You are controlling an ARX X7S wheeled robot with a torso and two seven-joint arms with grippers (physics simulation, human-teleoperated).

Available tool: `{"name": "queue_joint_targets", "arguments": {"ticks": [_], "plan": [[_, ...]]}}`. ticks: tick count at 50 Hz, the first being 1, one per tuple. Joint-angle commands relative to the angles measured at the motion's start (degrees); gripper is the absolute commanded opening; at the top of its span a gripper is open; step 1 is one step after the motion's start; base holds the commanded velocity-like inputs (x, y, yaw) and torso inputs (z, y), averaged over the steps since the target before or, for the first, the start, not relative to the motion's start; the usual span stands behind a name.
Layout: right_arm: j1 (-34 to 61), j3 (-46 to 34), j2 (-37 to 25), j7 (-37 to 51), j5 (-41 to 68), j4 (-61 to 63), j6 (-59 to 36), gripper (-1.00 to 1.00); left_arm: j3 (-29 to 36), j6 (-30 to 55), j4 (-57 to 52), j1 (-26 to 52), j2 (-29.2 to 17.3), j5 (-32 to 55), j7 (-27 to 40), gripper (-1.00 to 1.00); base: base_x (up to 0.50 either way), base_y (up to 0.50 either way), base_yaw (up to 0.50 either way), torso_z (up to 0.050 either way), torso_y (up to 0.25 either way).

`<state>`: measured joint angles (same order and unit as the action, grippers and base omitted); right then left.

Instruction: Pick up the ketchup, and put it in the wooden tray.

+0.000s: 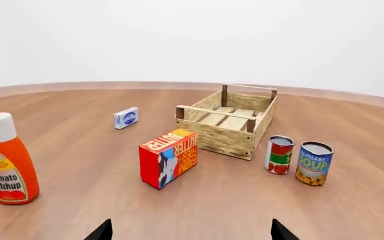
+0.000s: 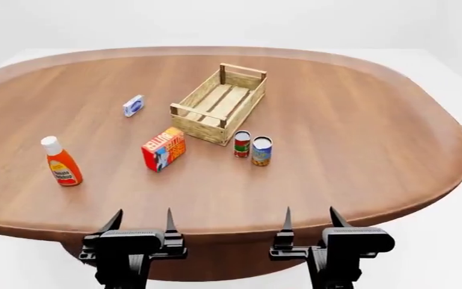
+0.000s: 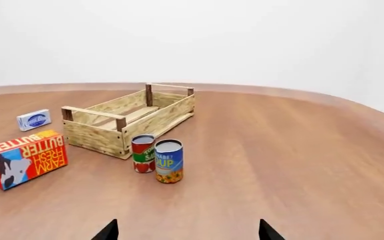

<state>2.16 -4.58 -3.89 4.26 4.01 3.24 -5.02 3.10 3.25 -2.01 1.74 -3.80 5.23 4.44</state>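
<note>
The ketchup is an orange-red squeeze bottle with a white cap, standing upright at the table's left front; the left wrist view shows the ketchup too. The wooden tray is a pale slatted crate at the table's middle back, seen also as the tray and the tray from the wrists. My left gripper and right gripper hover at the near table edge, both open and holding nothing, well short of the bottle.
A red butter box stands in front of the tray. Two cans, red-labelled and blue-labelled, stand to its right. A small blue-white packet lies left of the tray. The brown round table ends close to my grippers.
</note>
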Motion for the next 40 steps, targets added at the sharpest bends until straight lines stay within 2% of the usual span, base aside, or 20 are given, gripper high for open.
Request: {"name": "queue_joint_targets", "arguments": {"ticks": [1,21,32,40], "plan": [[1.86,-0.79,-1.33,0.71,1.45,2.09,-3.29,1.00,0.70,3.04,-2.09,1.91,-1.08,1.03,1.55,1.00,0.00,-0.50,0.00,0.000,0.000],[10.98,-0.65,-3.99,-0.72,5.33,0.93,-11.18,1.00,2.10,10.54,-3.41,10.72,-2.93,1.64,3.57,1.00,0.00,-0.47,0.00,0.000,0.000],[19.88,0.05,-6.08,-2.16,7.53,-1.64,-16.98,1.00,2.96,13.05,-0.30,18.92,-3.15,1.98,3.77,1.00,0.00,0.00,0.00,0.000,0.000],[24.96,-0.46,-7.25,-3.82,7.62,-5.47,-16.54,1.00,3.14,12.86,3.74,23.98,-2.81,2.16,4.40,1.00,0.00,0.00,0.00,0.000,0.000]]}}
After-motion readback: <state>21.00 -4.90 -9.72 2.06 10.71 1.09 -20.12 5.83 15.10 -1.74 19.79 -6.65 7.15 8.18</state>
